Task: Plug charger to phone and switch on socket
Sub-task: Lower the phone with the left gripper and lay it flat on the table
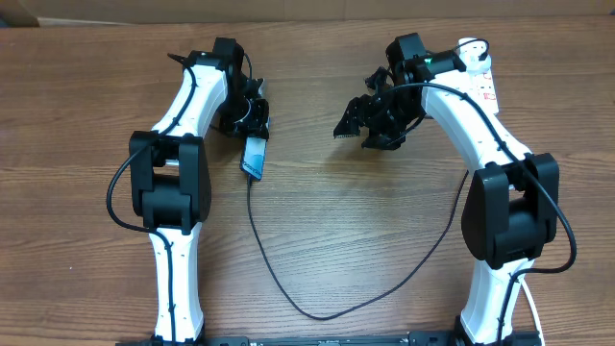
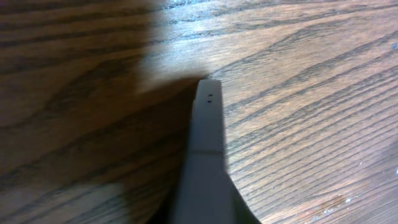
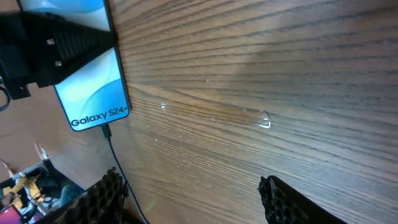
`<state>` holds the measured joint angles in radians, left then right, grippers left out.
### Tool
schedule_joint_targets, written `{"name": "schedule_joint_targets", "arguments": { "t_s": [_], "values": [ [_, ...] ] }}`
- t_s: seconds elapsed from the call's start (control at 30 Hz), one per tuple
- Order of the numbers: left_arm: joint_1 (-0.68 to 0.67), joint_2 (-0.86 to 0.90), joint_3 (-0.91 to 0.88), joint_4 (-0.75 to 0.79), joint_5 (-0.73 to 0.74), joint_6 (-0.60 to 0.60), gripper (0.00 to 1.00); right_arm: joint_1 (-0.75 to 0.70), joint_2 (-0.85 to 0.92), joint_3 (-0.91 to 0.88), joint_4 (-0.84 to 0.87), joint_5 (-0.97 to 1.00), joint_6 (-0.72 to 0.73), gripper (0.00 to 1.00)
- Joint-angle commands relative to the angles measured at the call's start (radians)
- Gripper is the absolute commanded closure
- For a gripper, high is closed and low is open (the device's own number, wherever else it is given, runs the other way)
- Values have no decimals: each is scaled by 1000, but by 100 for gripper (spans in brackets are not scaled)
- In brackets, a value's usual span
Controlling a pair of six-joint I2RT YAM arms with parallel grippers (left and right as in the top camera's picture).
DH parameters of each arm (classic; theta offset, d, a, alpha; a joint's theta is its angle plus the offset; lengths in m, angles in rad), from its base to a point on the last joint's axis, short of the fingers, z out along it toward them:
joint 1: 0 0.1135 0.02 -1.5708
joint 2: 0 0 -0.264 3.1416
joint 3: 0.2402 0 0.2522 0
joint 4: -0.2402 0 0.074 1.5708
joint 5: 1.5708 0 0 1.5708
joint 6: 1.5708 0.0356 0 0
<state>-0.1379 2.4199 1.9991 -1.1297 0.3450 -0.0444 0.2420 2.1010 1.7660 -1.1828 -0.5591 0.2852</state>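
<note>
Socket [image 1: 483,77], table's far right edge: mostly hidden behind right arm. Phone [image 3: 93,99]: top cut off, part covered by left gripper [image 3: 99,40]. Charger [image 1: 317,317]: far end lost behind right arm.

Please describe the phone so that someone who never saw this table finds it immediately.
On the brown wooden table, look by the left gripper. In its grip is the slim rectangular smartphone with a light blue screen; it alone glows, and the thin black cable ends at it.
</note>
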Motion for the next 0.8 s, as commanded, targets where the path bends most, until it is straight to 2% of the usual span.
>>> {"name": "schedule_joint_targets", "arguments": {
  "t_s": [0.0, 0.77],
  "values": [
    [-7, -15, 16, -3, -10, 19, 89, 0, -42, 2, -8, 20, -26, 30],
    [-6, -15, 16, -40, -58, 19, 77, 0, -42, 2, -33, 20, -26, 30]
  ]
}}
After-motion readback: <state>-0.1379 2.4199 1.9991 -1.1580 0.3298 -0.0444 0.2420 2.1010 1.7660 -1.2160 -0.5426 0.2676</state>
